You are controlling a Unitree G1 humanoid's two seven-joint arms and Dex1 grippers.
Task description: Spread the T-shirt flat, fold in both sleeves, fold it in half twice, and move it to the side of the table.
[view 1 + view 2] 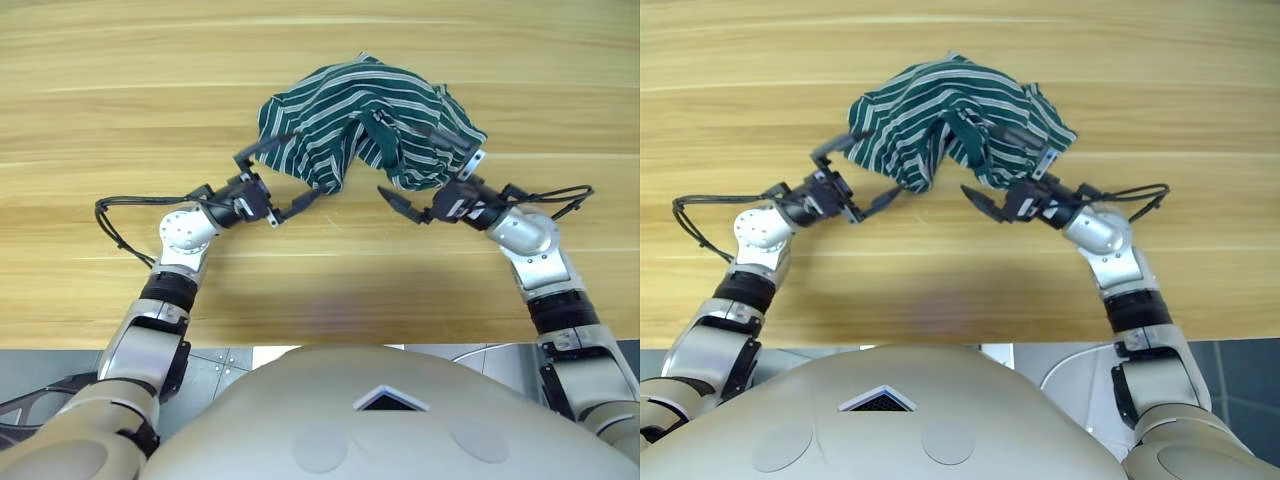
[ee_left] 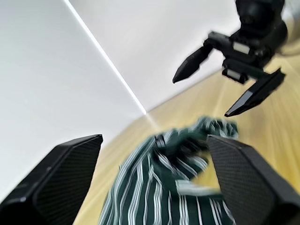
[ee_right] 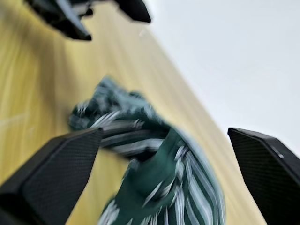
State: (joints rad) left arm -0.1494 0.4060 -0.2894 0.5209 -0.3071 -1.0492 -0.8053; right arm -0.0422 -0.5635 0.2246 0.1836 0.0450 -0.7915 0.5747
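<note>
A dark green T-shirt [image 1: 365, 115] with thin white stripes lies crumpled in a heap on the wooden table [image 1: 120, 90], a little right of centre. My left gripper [image 1: 300, 165] is at the heap's near left edge, open, its fingers wide apart above the cloth. My right gripper [image 1: 408, 160] is at the near right edge, also open, above the cloth there. In the left wrist view the T-shirt [image 2: 159, 192] appears between two black fingers [image 2: 56, 183], with the right gripper [image 2: 229, 77] beyond. The right wrist view shows the T-shirt [image 3: 154, 159] beyond the fingers [image 3: 267, 173].
Bare wood stretches to the left, right and far side of the heap. The table's front edge [image 1: 300, 345] runs close to the robot's body. Black cables [image 1: 115, 215] loop out from both wrists.
</note>
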